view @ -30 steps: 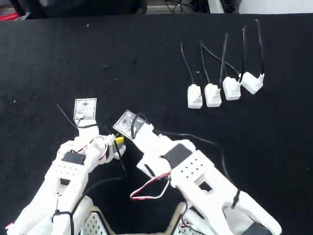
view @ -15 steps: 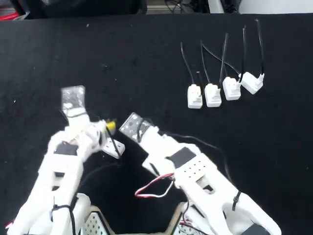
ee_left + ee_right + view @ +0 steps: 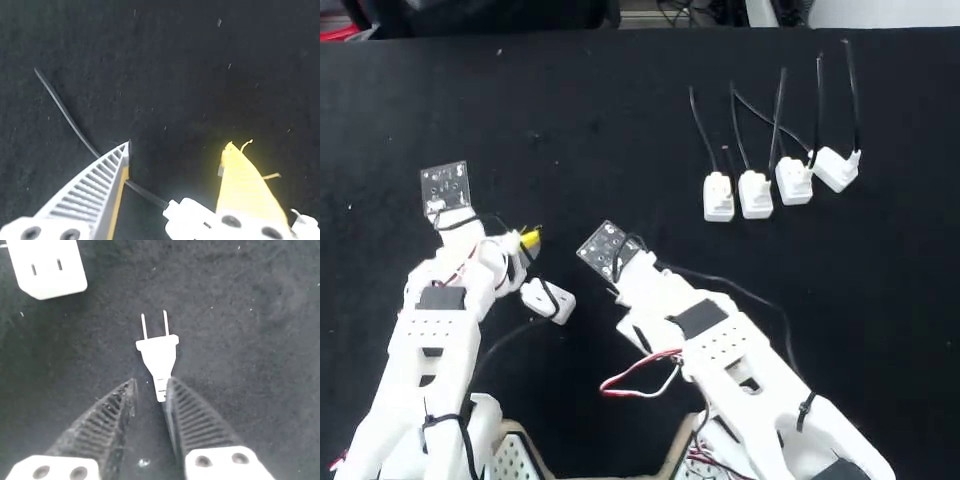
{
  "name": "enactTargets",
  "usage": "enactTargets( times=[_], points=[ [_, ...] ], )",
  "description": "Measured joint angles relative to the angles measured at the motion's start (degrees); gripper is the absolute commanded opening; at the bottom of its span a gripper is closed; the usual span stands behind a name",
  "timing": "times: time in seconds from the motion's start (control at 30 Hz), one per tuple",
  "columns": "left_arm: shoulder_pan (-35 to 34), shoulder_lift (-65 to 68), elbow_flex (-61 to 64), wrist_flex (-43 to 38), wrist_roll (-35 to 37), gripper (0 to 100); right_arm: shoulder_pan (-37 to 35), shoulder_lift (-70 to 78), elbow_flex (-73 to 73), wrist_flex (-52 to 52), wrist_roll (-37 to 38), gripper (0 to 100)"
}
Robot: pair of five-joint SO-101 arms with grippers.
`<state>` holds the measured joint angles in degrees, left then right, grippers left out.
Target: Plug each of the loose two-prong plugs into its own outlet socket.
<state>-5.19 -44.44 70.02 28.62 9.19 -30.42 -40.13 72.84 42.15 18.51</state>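
A white two-prong plug [image 3: 157, 352] lies flat on the black table, prongs pointing away from my right gripper [image 3: 151, 381]. That gripper is narrowly open; the plug's tail lies between its fingertips, close to one finger. In the high view the right gripper [image 3: 607, 250] sits mid-table, with a loose white outlet socket [image 3: 548, 298] just to its left; the right wrist view shows the two slots of this socket [image 3: 47, 265]. My left gripper [image 3: 487, 217] is wide open further left. A thin black cable [image 3: 65, 115] runs under the left gripper [image 3: 178, 145].
Several white outlet blocks [image 3: 755, 194] with black cables stand in a row at the back right. The black table [image 3: 620, 110] stretches bare behind both arms. Red and white wires [image 3: 630, 380] hang from the right arm near the front edge.
The left arm swung left and back, away from the right gripper, leaving the white socket lying on the table. The right gripper shifted slightly to the right.
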Motion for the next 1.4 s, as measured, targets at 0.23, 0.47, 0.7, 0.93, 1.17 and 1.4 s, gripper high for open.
enactTargets(
  times=[0.23,0.47,0.7,0.93,1.17,1.4],
  points=[
    [0.00,0.09,-0.09,4.31,-3.52,29,0.00,0.00,0.00,-0.09,0.00,12.7],
    [0.00,0.09,-0.53,8.09,-3.87,29,0.79,6.07,-4.31,-0.88,0.00,12.7],
    [0.00,0.09,-0.53,8.35,-3.87,29,0.79,20.22,-9.14,-4.75,0.00,0.6],
    [0.00,0.09,-0.53,8.35,-3.87,29,0.09,18.90,-10.02,-1.49,-1.14,1.0],
    [0.00,0.09,-0.53,8.35,-3.87,29,10.99,5.01,-9.85,3.69,2.29,1.1],
    [0.00,0.09,-0.53,8.35,-3.87,29,12.48,11.52,-5.01,-8.70,7.38,10.0]
  ],
)
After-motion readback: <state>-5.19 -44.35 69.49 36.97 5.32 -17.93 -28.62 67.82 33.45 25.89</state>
